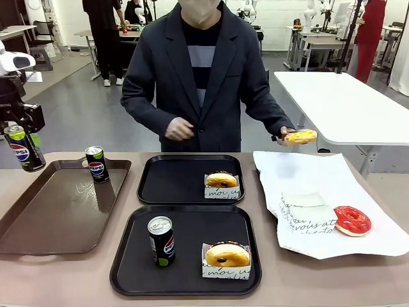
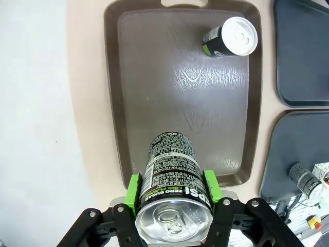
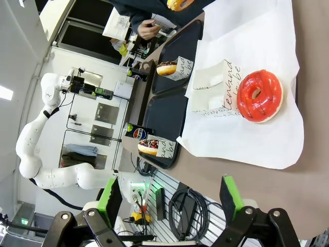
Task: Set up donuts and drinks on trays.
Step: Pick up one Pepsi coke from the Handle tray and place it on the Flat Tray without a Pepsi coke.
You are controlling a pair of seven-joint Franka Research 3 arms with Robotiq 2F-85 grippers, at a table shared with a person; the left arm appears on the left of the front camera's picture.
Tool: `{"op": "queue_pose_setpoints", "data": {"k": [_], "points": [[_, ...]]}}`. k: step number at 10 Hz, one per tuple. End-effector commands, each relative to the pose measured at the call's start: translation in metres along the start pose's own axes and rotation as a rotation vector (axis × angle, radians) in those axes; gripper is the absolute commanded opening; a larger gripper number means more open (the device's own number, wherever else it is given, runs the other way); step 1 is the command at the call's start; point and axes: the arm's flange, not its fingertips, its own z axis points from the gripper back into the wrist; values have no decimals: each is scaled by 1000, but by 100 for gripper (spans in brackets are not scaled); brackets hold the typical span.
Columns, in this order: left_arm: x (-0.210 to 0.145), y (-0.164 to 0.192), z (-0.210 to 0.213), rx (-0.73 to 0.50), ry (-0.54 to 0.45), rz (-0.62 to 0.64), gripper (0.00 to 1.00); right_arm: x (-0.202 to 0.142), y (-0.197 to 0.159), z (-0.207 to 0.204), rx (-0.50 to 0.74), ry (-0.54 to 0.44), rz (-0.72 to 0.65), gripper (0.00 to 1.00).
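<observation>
Between left jaws, over brown tray (image 2: 128,77) edge: black can (image 2: 172,170), clamped.

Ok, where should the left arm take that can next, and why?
Probably carry it right toward the far black tray. The left jaws grip the soda can above the brown tray's edge; the far tray holds a donut but no drink, whereas the near black tray has both.

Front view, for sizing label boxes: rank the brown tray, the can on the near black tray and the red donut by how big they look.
1. brown tray, clearly largest.
2 and 3. can on the near black tray and red donut: look alike; the can stands nearer, so unranked.
</observation>
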Motion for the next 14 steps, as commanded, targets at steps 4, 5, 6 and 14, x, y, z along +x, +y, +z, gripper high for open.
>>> {"op": "queue_pose_setpoints", "data": {"k": [4,5,6,14], "points": [[1,-1,-4,-1,9,-1,58,2,0,1,19,-19,15,100],[4,-10,-3,-17,-4,-39,58,2,0,1,19,-19,15,100],[5,-23,1,-23,-21,-60,58,2,0,1,19,-19,15,100],[-8,-179,-39,-85,-42,-339,58,2,0,1,19,-19,15,100]]}}
